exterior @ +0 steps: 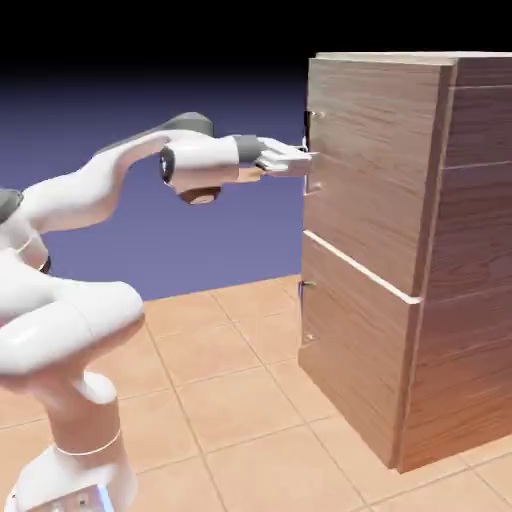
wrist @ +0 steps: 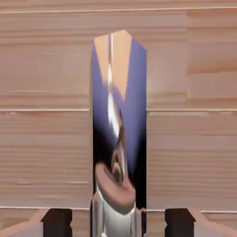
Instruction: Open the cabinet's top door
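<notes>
Hand view: a shiny, mirror-like bar handle (wrist: 119,125) stands between my tool's (wrist: 118,223) wide-set fingertips against wood-grain top door (exterior: 365,170); my arm reaches level.

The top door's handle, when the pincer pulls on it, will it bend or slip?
The handle looks like a mirror-polished metal bar, so it is probably stiff and unlikely to bend. That glossy surface may be slippery between the pincer fingertips, which sit apart on either side of it. The top door looks like a thick wood panel, so it probably swings rigidly.
</notes>
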`<action>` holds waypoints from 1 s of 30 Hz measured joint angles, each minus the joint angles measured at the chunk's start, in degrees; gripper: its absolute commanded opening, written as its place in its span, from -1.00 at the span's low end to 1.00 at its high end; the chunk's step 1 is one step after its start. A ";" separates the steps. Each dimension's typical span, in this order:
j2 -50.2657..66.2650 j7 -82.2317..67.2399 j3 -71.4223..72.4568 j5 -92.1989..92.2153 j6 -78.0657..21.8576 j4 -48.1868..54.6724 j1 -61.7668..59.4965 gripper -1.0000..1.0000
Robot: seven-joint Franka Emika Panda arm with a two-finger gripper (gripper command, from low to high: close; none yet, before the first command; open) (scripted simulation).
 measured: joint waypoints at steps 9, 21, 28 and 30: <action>-7.93 -6.62 -11.88 -1.04 -21.48 -16.80 8.95 -1.00; -6.57 -17.71 -36.79 -17.23 -42.14 -28.07 13.70 -1.00; -1.73 -23.34 -51.32 -29.13 -51.90 -28.89 12.36 -1.00; 0.45 -25.13 -55.47 -32.81 -54.68 -28.53 11.95 -1.00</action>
